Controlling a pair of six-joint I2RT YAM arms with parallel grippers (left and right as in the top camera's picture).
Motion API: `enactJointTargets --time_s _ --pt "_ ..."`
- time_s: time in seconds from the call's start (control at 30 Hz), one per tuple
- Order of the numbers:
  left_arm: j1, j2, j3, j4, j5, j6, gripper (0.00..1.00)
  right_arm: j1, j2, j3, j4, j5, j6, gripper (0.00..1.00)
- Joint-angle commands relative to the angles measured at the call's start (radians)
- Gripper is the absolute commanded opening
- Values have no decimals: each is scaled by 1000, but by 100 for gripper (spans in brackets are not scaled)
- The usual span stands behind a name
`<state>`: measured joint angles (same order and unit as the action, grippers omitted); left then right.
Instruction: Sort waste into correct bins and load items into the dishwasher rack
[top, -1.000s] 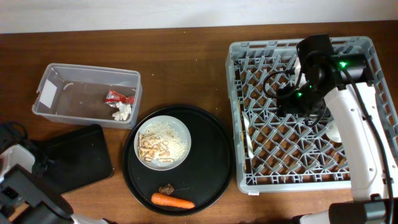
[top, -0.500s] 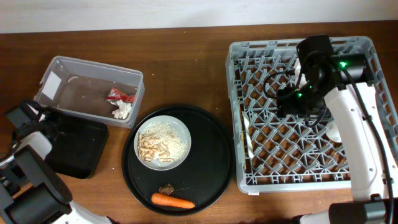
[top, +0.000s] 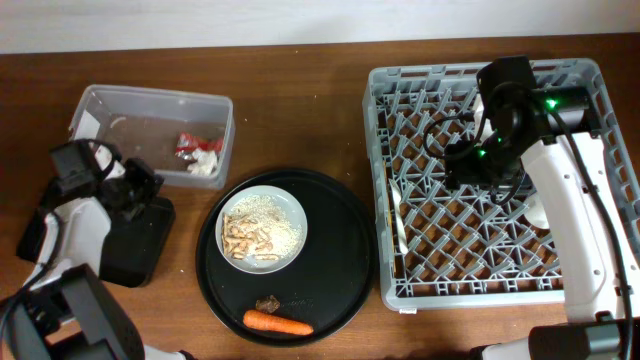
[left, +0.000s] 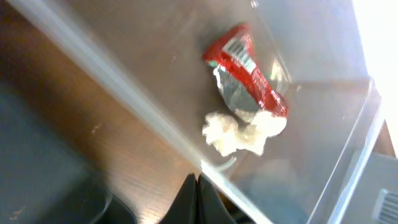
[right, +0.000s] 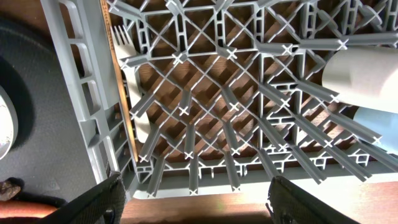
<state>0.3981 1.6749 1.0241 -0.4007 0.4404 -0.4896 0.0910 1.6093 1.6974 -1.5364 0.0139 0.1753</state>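
Clear bin (top: 150, 128) shifted right (left tool (left: 196, 186) alongside).

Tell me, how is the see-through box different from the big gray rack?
The clear bin has solid see-through walls; the dishwasher rack is an open gray grid. The bin is smaller than the rack. The bin holds a red wrapper and white tissue; the rack holds a fork and a pale cup. Both are rectangular and sit on the table.

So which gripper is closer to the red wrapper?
Left. The left gripper is at the clear bin's wall, just beside the wrapper inside; the right gripper hangs over the rack, across the table.
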Motion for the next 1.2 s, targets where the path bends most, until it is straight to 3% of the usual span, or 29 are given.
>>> enactJointTargets --time_s 0.0,0.07,0.13,0.27,0.3,0.37,0.4,0.47,0.57,0.77,1.0,1.17 --pt "-58 19 10 183 -17 11 6 -7 2 -4 -2 -2 -7 77" --pt "-55 17 11 197 -15 12 5 -7 2 -4 -6 -2 -7 77" --pt "-31 13 11 89 -18 13 1 -7 2 -4 -6 -2 -11 77" --pt "85 -18 11 -272 -40 141 1 -7 2 -4 -6 -2 -11 77" --pt "102 -20 11 -321 -99 141 1 -7 2 -4 -6 -2 -11 77" --pt "122 -20 2 -399 -396 140 1 -7 2 -4 -7 -2 -11 77" --pt "121 -20 -13 -406 -445 114 1 -7 2 -4 -9 -2 -11 77" --pt "121 -20 -55 -405 -431 43 1 -7 2 -4 -13 -3 -11 77" --pt "119 -20 -134 -386 -425 31 1 -7 2 -4 -19 -2 -11 77" --pt "119 -20 -166 -286 -123 35 1 -7 2 -4 -20 -2 -11 77" --pt "100 -20 -165 -238 55 35 1 -7 2 -4 -19 -2 -11 77" --pt "11 -20 -165 -151 73 6 1 -7 2 -4 -20 -2 -11 77"
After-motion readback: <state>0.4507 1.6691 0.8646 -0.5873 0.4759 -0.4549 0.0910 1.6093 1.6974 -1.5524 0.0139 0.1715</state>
